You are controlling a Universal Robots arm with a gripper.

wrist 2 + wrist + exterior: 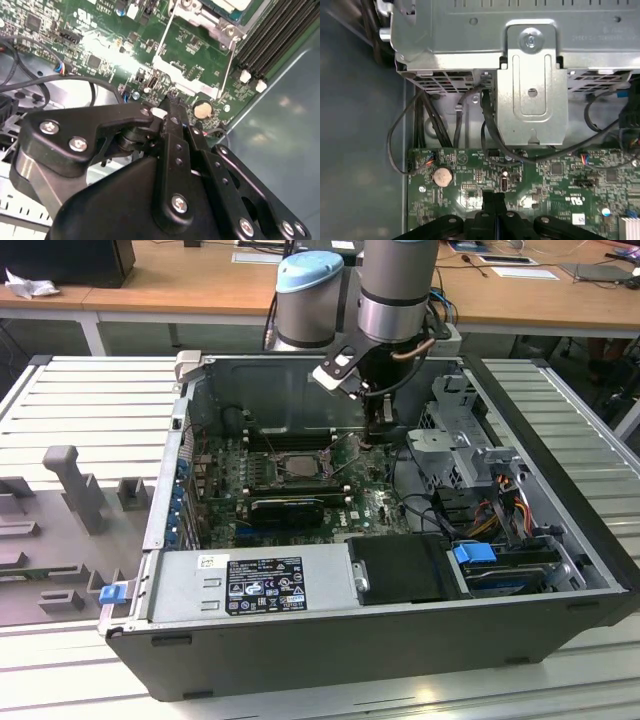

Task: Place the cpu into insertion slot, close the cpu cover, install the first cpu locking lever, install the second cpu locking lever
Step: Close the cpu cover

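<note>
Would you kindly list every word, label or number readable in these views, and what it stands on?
Black label on the power supply, exterior view: too small to read.
White printing on the motherboard, first wrist view: too blurred to read.
Stamped characters on the metal cage, first wrist view: too small to read.
None legible.

The ribbed metal bench point(100, 390) carries an open computer case point(300, 640) and grey fixtures point(75, 475).

Open computer case point(400, 640) lay on the tabletop point(90, 390). Inside, the motherboard point(372, 508) sat toward the exterior view's left, with the insertion slot point(300, 466) near its middle and the drive cage point(455, 440) to its right. The claw point(383, 438) hung above the board, just right of the slot, near the coin battery point(442, 176).
</note>
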